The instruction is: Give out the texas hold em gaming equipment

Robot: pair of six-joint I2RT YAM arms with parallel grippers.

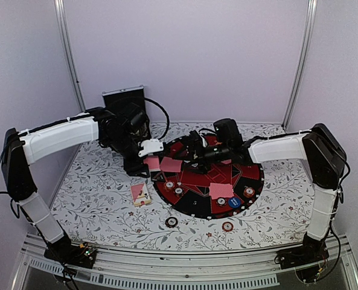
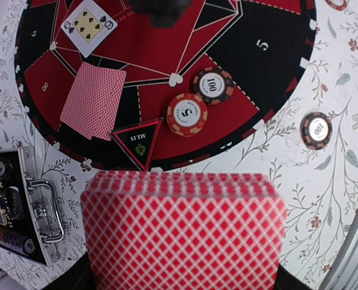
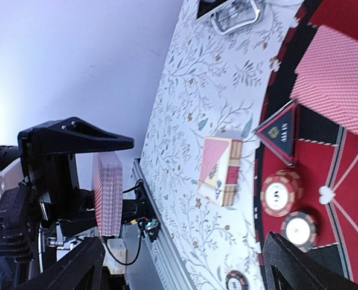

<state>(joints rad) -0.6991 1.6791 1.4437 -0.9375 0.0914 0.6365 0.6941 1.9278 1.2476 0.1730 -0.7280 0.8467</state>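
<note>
A round red and black poker mat (image 1: 191,208) is lying on a floral tablecloth (image 1: 106,199). The left gripper (image 1: 148,156) is hovering near the mat's left edge, its fingers clamping a deck of pink-backed playing cards (image 2: 185,232). The right gripper (image 3: 185,257) is hanging over the mat, fingers spread wide, holding nothing. A small pink card box (image 3: 220,171) is sitting just beside the mat's rim. Striped poker chips (image 2: 187,114) and a blue button (image 1: 234,202) are resting on the mat

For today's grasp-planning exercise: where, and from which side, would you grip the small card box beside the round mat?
Probably from above, pinching the long edges of the card box: it lies flat on the tablecloth, narrowly apart from the mat.
</note>
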